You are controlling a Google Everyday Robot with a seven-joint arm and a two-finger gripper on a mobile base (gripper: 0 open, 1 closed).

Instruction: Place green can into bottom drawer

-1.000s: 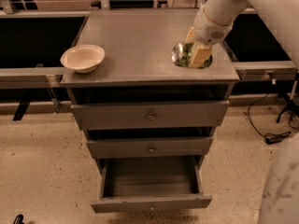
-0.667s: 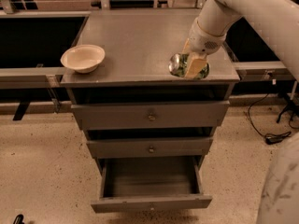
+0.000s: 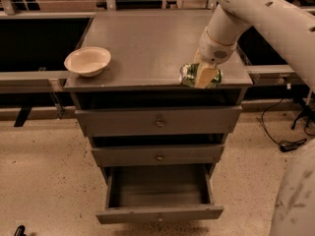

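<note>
The green can (image 3: 189,76) lies on its side, silver end to the left, held over the front right edge of the grey cabinet top (image 3: 147,43). My gripper (image 3: 203,76) comes down from the white arm at the upper right and is shut on the green can, its beige fingers (image 3: 205,75) across the can's middle. The bottom drawer (image 3: 158,192) is pulled open below, its inside bare. The two shallower drawers above it are partly open.
A beige bowl (image 3: 87,61) stands at the front left of the cabinet top. Dark low tables flank the cabinet on both sides. A black cable (image 3: 280,132) lies on the speckled floor at the right. Part of my white body fills the lower right corner.
My gripper has lowered the green can a little, near the front right edge of the cabinet top.
</note>
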